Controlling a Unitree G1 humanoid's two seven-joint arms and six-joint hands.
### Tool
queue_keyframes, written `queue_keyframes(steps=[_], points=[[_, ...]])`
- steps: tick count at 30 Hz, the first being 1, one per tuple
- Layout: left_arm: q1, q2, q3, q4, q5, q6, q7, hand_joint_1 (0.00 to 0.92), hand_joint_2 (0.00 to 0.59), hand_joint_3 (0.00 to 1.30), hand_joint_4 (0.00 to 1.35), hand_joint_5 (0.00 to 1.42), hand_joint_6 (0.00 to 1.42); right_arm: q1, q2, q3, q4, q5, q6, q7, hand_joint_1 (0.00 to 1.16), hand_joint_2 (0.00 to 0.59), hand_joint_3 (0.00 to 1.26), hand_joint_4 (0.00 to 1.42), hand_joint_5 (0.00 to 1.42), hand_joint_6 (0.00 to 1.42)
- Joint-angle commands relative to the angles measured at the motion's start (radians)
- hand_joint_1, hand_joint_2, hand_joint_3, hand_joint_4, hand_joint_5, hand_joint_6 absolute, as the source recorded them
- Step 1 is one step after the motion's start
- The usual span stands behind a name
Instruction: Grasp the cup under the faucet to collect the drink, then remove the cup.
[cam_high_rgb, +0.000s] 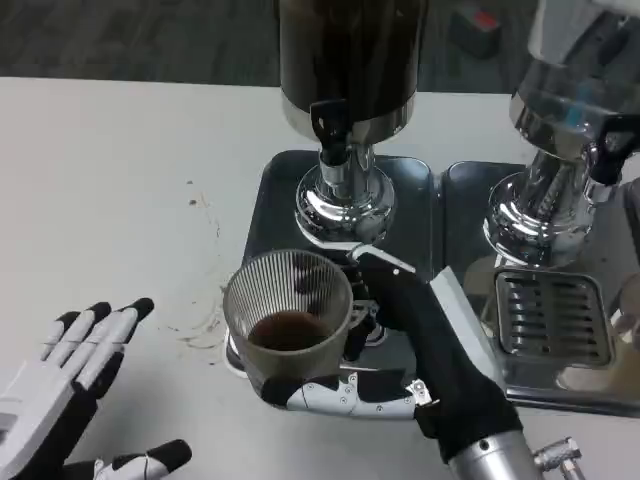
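The cup (288, 320) sits low in the middle of the frame, a clear ribbed plastic tumbler with a little dark brown drink pooled at its bottom; no label or writing can be read on it. The right hand (400, 345) grips it, fingers wrapped around its lower wall and far side. It stands just below the faucet (330, 125), a black tap on the dark dispenser (350, 60) at top centre, whose chrome foot rests on a shiny metal tray (262, 215). A second dispenser (570, 110) stands at upper right above a slotted drip grate (552, 318). At lower left the left hand (70, 390) lies over the white surface (110, 190), fingers spread, holding nothing
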Motion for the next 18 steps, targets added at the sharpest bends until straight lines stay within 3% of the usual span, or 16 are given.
queue_keyframes(steps=[1, 18], points=[[-0.005, -0.007, -0.015, -0.001, -0.01, -0.005, -0.007, 0.0, 0.133, 0.0, 0.0, 0.0, 0.0, -0.002, 0.011, 0.003, -0.029, 0.003, -0.01, -0.012, 1.09, 0.229, 0.47, 0.6, 0.75, 0.97], [-0.02, -0.013, -0.028, 0.004, -0.032, -0.016, -0.009, 0.0, 0.133, 0.0, 0.0, 0.0, 0.0, -0.004, 0.017, 0.001, -0.029, 0.002, -0.003, -0.018, 1.07, 0.223, 0.47, 0.61, 0.75, 0.98]])
